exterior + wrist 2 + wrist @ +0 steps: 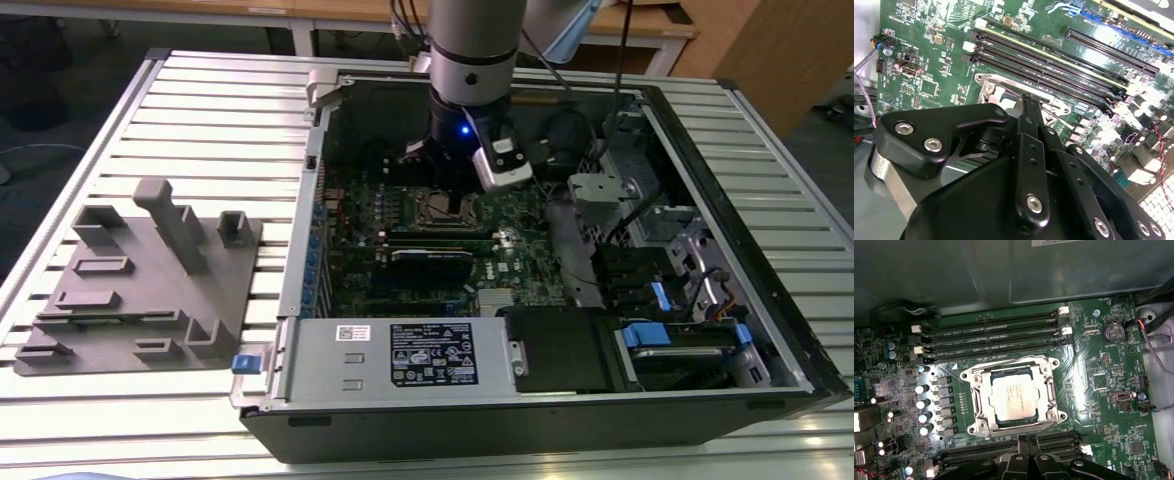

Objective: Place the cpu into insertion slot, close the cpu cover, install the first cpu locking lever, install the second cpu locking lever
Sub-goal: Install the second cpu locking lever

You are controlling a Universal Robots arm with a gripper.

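Note:
The cpu (1013, 397) lies flat in the insertion slot (975, 375), its silver top showing through the cut-out of the cpu cover (980, 401), which is down over it. A thin metal lever (1021, 426) runs along the socket edge closest to my fingers. My gripper (1026, 439) is shut with nothing between its fingers, its tips just beside that edge. In the second wrist view the closed fingertips (1029, 100) hide part of the socket (996, 89). In the exterior view the gripper (443, 168) hangs low inside the open computer case, right over the socket (434, 210).
Long black memory slots (994, 335) flank the socket on both sides. Capacitors (926, 405) stand along one side. The case walls (314, 200), a power supply (400, 355) and drive bays (667, 340) close in the board. A grey fixture (147, 270) lies on the table at the exterior view's left.

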